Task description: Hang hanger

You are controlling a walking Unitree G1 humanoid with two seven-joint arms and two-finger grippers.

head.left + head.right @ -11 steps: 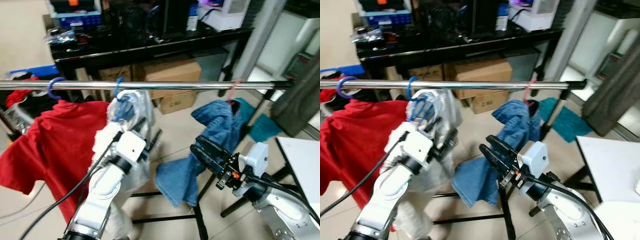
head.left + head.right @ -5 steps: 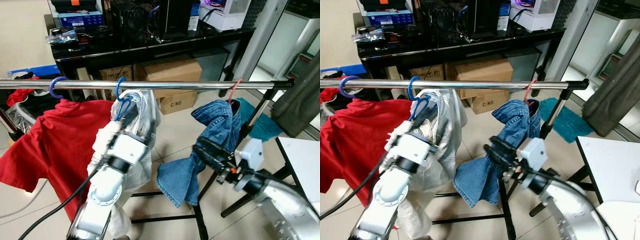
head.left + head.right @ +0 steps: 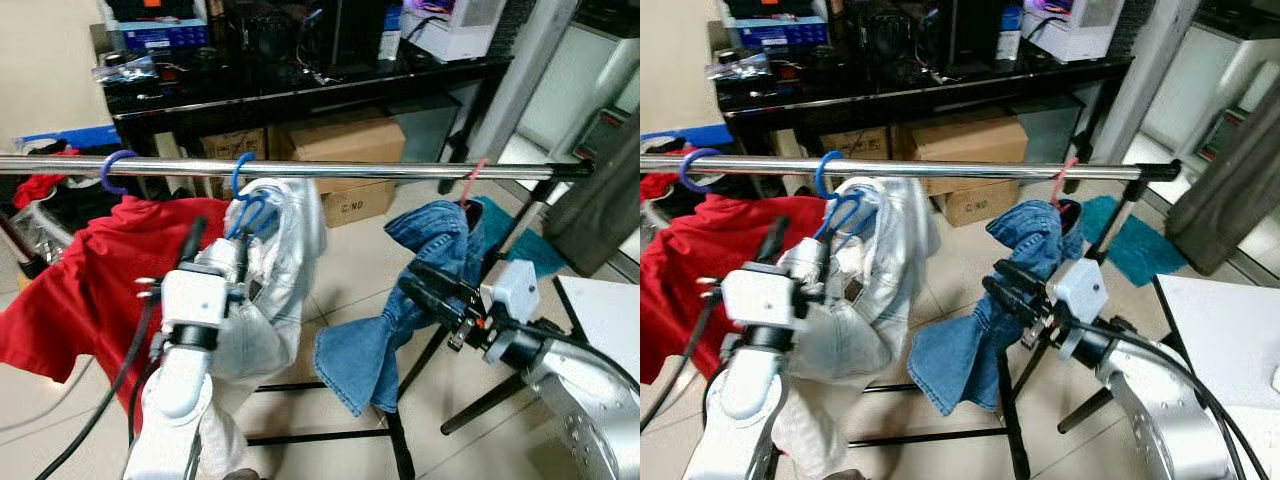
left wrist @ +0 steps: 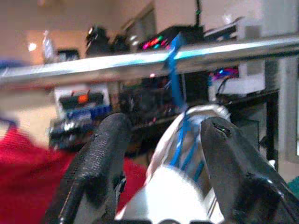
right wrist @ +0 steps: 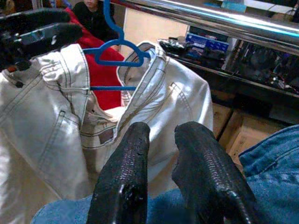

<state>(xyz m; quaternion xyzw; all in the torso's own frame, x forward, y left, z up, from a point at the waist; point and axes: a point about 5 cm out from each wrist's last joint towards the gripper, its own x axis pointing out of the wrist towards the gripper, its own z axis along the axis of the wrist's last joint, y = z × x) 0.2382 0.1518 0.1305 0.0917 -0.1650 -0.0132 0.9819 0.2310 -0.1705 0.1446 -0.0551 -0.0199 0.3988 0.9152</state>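
Blue hanger w/ white jeans hangs on the chrome rail, hook over the bar, left of centre. Hanger's long axis runs near-to-far, roughly crosswise to the rail, which runs left-right; jeans drop straight down from it.

Left gripper sits just near side of the jeans, below the rail, pointing up at the hook; fingers spread wide, nothing clamped, white denim between them in the wrist view. Right gripper is further right, against the blue jeans; fingers narrow, nearly together, holding nothing, aimed left toward the white jeans.

Other items on rail: red shirt on a purple hanger hook at far left; blue jeans on a pink hook toward the right end.

Room: pale tiled floor, black rack base bars low down. Behind the rail, a black desk loaded w/ electronics, cardboard boxes under it. White tabletop corner at near right, teal mat beyond it.
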